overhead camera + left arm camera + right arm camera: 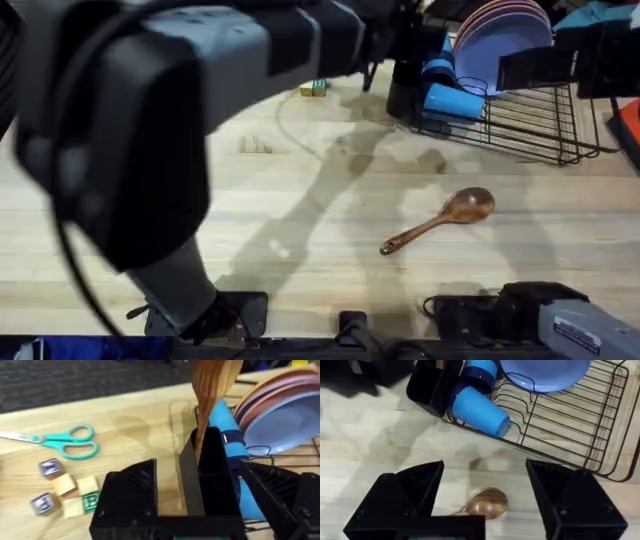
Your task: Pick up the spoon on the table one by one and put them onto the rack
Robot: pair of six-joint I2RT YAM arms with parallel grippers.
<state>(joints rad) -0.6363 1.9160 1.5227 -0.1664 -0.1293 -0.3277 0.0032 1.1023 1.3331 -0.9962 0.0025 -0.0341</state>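
Lying between the right claw's (485, 505) spread fingers: a spoon (485, 503).

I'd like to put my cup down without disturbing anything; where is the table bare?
Bare table lies beside the loose spoon, toward the left arm's base. It is crowded around the rack and near the scissors and blocks.

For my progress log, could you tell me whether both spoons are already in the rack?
No, one spoon lies on the table.
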